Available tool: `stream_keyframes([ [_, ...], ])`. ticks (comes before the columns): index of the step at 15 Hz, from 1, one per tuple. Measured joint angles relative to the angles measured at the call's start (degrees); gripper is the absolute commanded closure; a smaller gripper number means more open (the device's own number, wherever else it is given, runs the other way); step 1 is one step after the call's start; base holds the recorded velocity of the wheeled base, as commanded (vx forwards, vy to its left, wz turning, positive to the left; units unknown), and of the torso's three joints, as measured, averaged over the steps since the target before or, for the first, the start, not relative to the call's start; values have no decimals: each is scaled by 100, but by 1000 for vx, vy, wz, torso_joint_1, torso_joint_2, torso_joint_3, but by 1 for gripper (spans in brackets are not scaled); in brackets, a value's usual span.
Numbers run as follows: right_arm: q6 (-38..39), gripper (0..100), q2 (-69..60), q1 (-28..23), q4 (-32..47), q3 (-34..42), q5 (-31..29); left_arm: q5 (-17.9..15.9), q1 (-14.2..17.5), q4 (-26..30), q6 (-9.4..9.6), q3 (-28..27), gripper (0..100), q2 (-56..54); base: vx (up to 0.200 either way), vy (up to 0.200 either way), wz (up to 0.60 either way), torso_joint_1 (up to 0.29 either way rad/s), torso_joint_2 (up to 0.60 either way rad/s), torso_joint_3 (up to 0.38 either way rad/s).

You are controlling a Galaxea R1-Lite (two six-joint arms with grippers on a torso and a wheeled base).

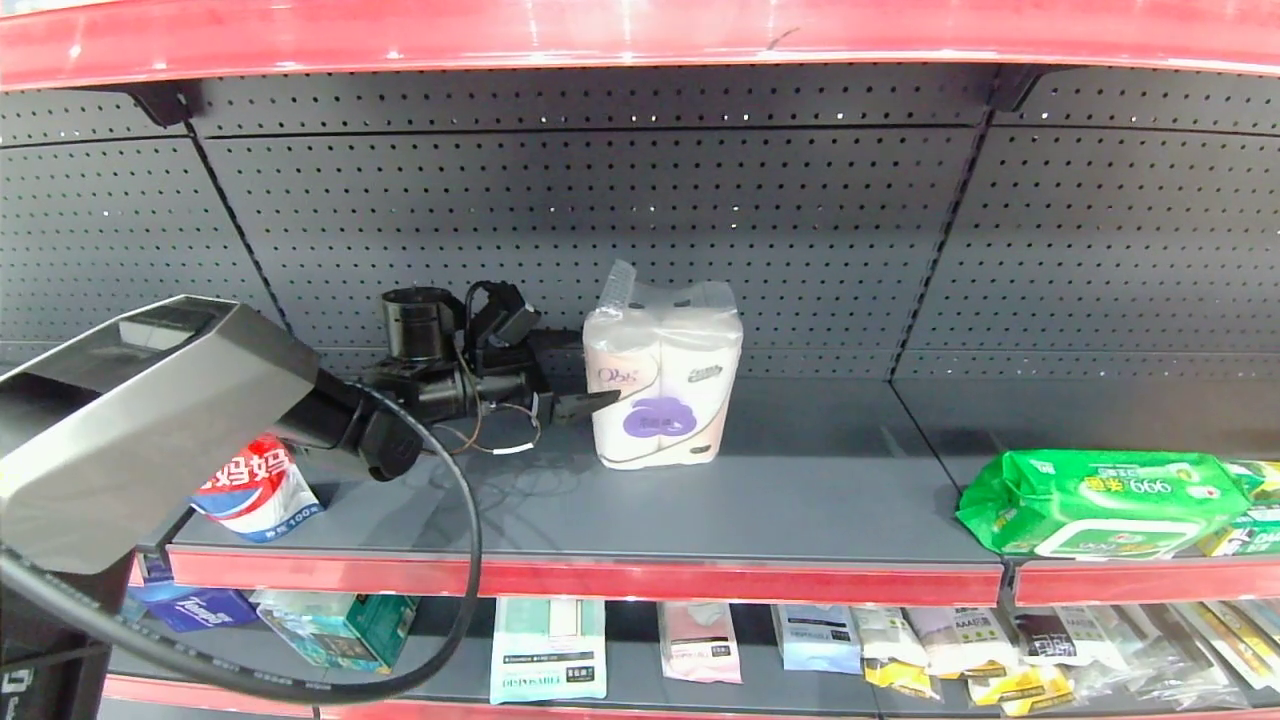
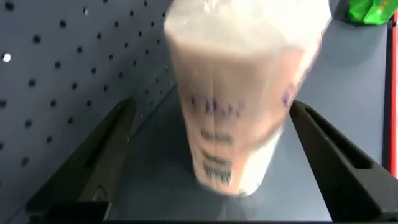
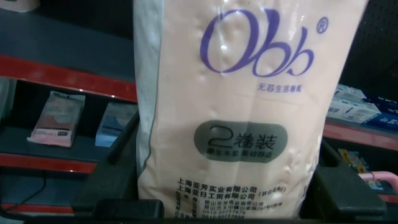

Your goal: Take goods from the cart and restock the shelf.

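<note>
Two packs: one pack (image 1: 665, 375) stands upright on the shelf (image 1: 800, 500), towards the back panel; a second pack (image 3: 249, 93) is held in the air in front of the lower shelves.
Left gripper (image 2: 208, 118): fingers apart, one on either side of the pack, with a gap showing on one side only.
Right gripper (image 3: 230, 140): clamped on the second pack, low on its sides.
Neighbours: wipes (image 1: 1090, 500) lie well apart to the right at the shelf front; a pouch (image 1: 255, 490) sits at the left front.
Risk one: the pack is tall and soft, so a finger brushing it on the way out would likely tip it.
Risk two: the second pack's slick wrap may slide in the grip, and if set down too close it could knock the first over.
Print: the second pack has large purple logo lettering, a grey oval badge and small lines of text; the pack has a purple cloud mark. None is read off here.
</note>
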Motion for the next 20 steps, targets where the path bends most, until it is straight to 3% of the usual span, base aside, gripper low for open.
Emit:
stream_keyframes([
  [4,0,100,-1,4,-1,7,-5,-22,-179,9,-112,-132,0,140,0,0,0,0,0,0],
  [14,0,100,0,1,-1,-1,-2,27,-411,11,-110,-835,0,589,0,0,0,0,0,0],
  [20,0,100,0,0,0,-22,-5,33,-485,17,-107,-926,0,717,0,0,0,0,0,0],
])
